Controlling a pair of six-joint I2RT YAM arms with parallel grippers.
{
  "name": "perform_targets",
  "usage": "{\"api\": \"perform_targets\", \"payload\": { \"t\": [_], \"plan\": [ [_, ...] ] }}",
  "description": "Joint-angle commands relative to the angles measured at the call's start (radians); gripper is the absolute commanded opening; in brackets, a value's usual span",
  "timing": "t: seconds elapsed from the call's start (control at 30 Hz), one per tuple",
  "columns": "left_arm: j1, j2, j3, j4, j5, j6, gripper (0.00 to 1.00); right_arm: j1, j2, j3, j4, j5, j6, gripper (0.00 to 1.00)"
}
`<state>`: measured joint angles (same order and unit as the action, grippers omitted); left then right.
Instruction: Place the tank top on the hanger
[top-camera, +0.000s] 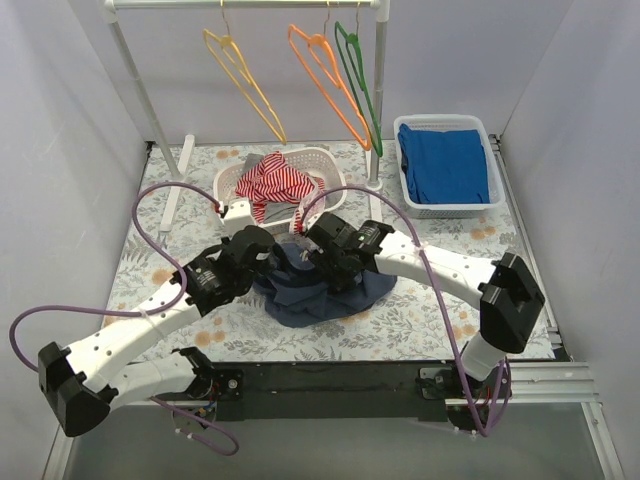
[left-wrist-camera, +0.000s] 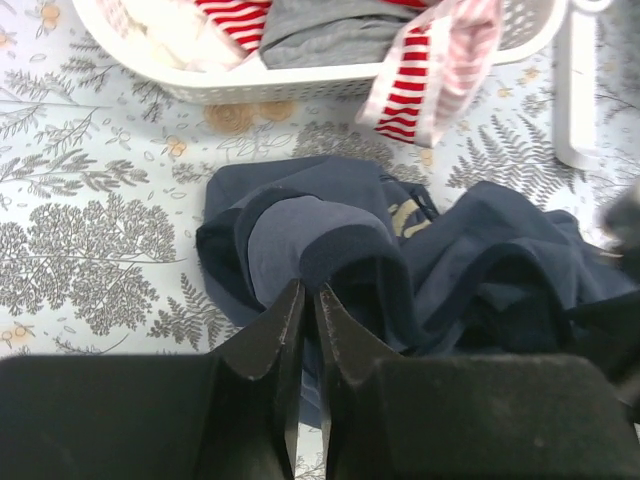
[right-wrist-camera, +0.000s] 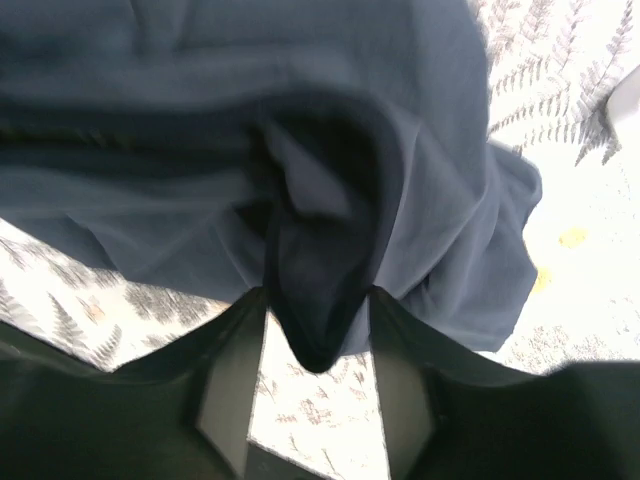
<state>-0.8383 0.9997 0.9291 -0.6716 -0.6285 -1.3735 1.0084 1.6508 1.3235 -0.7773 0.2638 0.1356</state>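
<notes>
The dark navy tank top (top-camera: 322, 292) lies crumpled on the floral table between both arms, in front of the white basket. My left gripper (top-camera: 272, 254) sits at its left edge. In the left wrist view my left gripper (left-wrist-camera: 308, 292) is nearly shut above the tank top (left-wrist-camera: 300, 225). My right gripper (top-camera: 312, 248) is at the garment's top. In the right wrist view my right gripper (right-wrist-camera: 317, 300) is open, with a hemmed fold of the tank top (right-wrist-camera: 320, 280) hanging between the fingers. The yellow hanger (top-camera: 245, 80) hangs on the rail at the back left, far from both grippers.
A white basket (top-camera: 228, 181) holding a red-and-white striped garment (top-camera: 275, 185) stands just behind the tank top. A second basket (top-camera: 401, 128) with bright blue cloth (top-camera: 445, 165) is at the back right. An orange hanger (top-camera: 325, 75) and a green hanger (top-camera: 358, 80) hang on the rail.
</notes>
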Motion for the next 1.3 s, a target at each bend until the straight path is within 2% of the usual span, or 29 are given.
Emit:
{"api": "perform_targets", "payload": {
  "t": [0.0,0.07,0.1,0.17,0.2,0.33,0.5,0.53,0.73,0.77,0.8,0.87,1.0,1.1,1.27],
  "plan": [
    [0.053,0.005,-0.032,0.047,0.033,0.010,0.14,-0.007,-0.130,0.019,0.143,0.006,0.027,0.58],
    [0.100,0.007,-0.038,0.061,0.078,0.025,0.23,-0.010,-0.189,-0.056,0.216,-0.005,0.067,0.63],
    [0.116,0.005,-0.036,0.066,0.091,0.034,0.38,-0.014,-0.219,-0.081,0.234,-0.005,0.079,0.64],
    [0.140,-0.006,-0.027,0.070,0.131,0.050,0.49,-0.022,-0.317,-0.142,0.291,0.005,0.114,0.65],
    [0.143,-0.021,-0.004,0.069,0.138,0.059,0.59,-0.028,-0.350,-0.191,0.306,0.006,0.125,0.65],
    [0.146,-0.036,0.112,0.027,0.168,0.073,0.66,-0.047,-0.512,-0.271,0.352,-0.008,0.179,0.68],
    [0.146,-0.027,0.299,0.050,0.152,0.111,0.68,-0.070,-0.623,-0.325,0.381,-0.046,0.216,0.68],
    [0.148,-0.007,0.383,0.059,0.138,0.120,0.68,-0.074,-0.629,-0.334,0.386,-0.093,0.219,0.69],
    [0.202,0.246,0.723,0.139,0.081,0.224,0.68,-0.094,-0.603,-0.317,0.349,-0.257,0.214,0.66],
    [0.211,0.285,0.826,0.132,0.072,0.232,0.68,-0.094,-0.600,-0.325,0.348,-0.258,0.220,0.66],
    [0.223,0.371,0.887,0.118,0.063,0.263,0.68,-0.093,-0.600,-0.328,0.345,-0.294,0.222,0.66],
    [0.241,0.445,0.982,0.109,0.044,0.293,0.68,-0.094,-0.592,-0.325,0.333,-0.331,0.228,0.65],
    [0.265,0.612,1.216,0.103,-0.039,0.404,0.61,-0.094,-0.569,-0.288,0.279,-0.350,0.216,0.64],
    [0.283,0.709,1.309,0.108,-0.105,0.451,0.61,-0.096,-0.569,-0.274,0.259,-0.342,0.211,0.64],
    [0.294,0.792,1.356,0.219,-0.192,0.596,0.60,-0.096,-0.575,-0.273,0.254,-0.330,0.208,0.64]
  ]
}}
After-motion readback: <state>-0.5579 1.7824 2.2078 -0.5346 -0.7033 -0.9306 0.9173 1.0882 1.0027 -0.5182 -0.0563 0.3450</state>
